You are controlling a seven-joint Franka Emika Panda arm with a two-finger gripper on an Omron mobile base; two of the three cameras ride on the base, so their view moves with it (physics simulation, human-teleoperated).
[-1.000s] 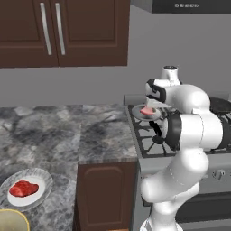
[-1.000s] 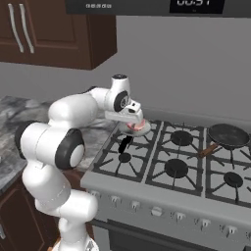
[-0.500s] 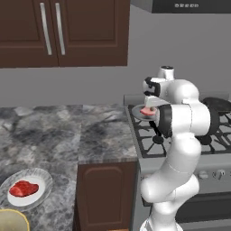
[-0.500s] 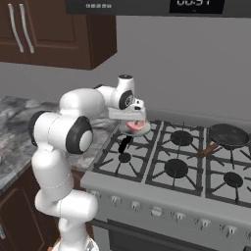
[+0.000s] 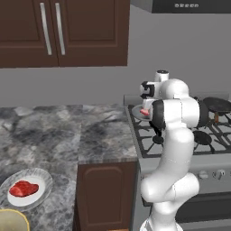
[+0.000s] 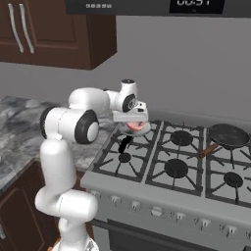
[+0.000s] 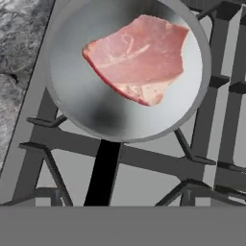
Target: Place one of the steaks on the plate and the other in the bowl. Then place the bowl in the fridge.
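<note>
The stove (image 6: 176, 162) takes up the lower right of the right base view, its dark grates running toward the right edge. The marbled counter (image 5: 54, 135) spreads across the left and middle of the left base view. Near that view's lower left corner sits the plate (image 5: 43, 191), white with a grey rim, with one steak (image 5: 23, 188) already lying on it; the rim of the yellowish bowl (image 5: 11, 221) peeks in at the very bottom left, touching or just beside the plate.

On the stove's rear left burner rests a grey pan (image 7: 72, 101) with a black handle (image 7: 103, 173) pointing to the bottom of the hand view. The second steak (image 7: 137, 57) lies flat in it, in the upper centre of that view: pale pink, with a darker red edge along its lower left side.

The gripper (image 6: 130, 116) hovers just above the pan, near the middle of the right base view, jaws spread fully wide and holding nothing.

The steak looks light, soft and floppy, likely slick on the smooth pan. A pinch across its narrower width near the centre seems best, so the ends droop evenly; a grip at one corner would probably let it sag or slip.
</note>
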